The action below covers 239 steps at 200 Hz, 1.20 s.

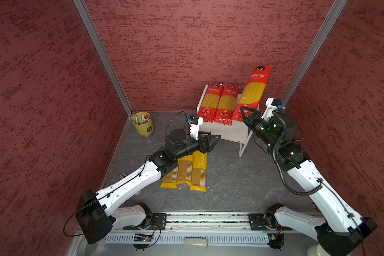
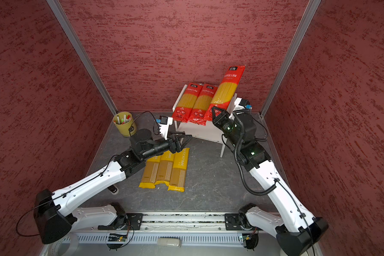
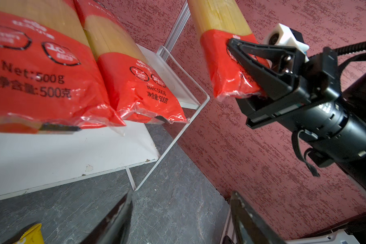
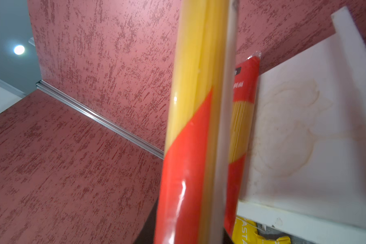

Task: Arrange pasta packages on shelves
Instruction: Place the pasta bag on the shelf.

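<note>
Clock: laid over the grey floor (image 1: 226, 177) as seen in a top view, twelve at the back wall (image 1: 186, 55).
Rack: the white rack (image 1: 227, 131) stands at one o'clock, close against that wall.
Already shelved: two red bags (image 1: 210, 100) lie side by side on the nine o'clock part of the top board (image 4: 304, 126), their near ends overhanging its front edge. The stained strip on the three o'clock side is bare, likely the slot meant for a third.
Right pincer: the right gripper (image 1: 244, 113) is clamped on the red bottom end of the held red bag (image 1: 254, 93).
Pose of that bag: tilted, free end raised toward twelve over the bare strip. Whether the far end touches the wall or board cannot be told.
Why an end grip: probably so the long, stiff pack can be lowered flat alongside its neighbours with the arm kept clear of the board.
Left pincer: the left gripper (image 1: 215, 137) has its jaws apart and empty, hovering off the rack's seven o'clock corner.
Yet to shelve: three yellow bags (image 1: 192, 170) lie flat together on the floor, just toward eight o'clock of centre, partly under the left arm.
In the way: the raised side panel (image 4: 353, 48) on one side and the nearer red bag on the other make the slot narrow.
Around: a marker cup (image 1: 142, 123) at ten o'clock, well apart.
</note>
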{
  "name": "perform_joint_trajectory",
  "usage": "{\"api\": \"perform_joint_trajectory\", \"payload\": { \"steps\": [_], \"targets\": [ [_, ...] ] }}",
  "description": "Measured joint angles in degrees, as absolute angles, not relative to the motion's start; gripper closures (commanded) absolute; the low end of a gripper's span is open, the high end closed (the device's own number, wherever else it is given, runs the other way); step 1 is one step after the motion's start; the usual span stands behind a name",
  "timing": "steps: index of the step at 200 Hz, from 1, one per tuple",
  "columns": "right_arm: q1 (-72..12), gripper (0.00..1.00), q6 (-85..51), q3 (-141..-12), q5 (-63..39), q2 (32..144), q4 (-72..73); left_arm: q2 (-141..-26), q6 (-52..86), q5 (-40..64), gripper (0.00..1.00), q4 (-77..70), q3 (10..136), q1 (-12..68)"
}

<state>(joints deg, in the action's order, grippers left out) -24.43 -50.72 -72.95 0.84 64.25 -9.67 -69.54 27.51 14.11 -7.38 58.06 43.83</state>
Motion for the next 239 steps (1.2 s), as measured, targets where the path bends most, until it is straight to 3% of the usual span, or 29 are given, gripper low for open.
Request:
{"api": "perform_joint_trajectory", "payload": {
  "steps": [59,102,149,185,239],
  "targets": [
    [-19.29,0.88,-58.63,-70.52,-10.00,68.71,-10.28,-69.52,26.68,13.02,0.27,-7.22,58.06,44.05],
    [-17.78,0.63,-63.07,-67.81,-14.61,68.55,-7.33,-68.99,26.02,12.47,0.27,-6.81,58.04,44.05],
    [-17.61,0.45,-64.62,-65.04,-16.47,67.22,-3.75,-68.71,26.04,11.81,0.27,-6.90,57.14,44.49],
    [-17.52,0.41,-65.28,-62.00,-16.58,64.55,-2.87,-68.84,26.04,11.68,0.27,-7.31,56.97,44.75],
    [-17.52,0.43,-66.22,-58.04,-17.10,61.54,-1.87,-71.18,26.02,11.70,0.27,-7.64,56.97,45.15]
  ]
}}
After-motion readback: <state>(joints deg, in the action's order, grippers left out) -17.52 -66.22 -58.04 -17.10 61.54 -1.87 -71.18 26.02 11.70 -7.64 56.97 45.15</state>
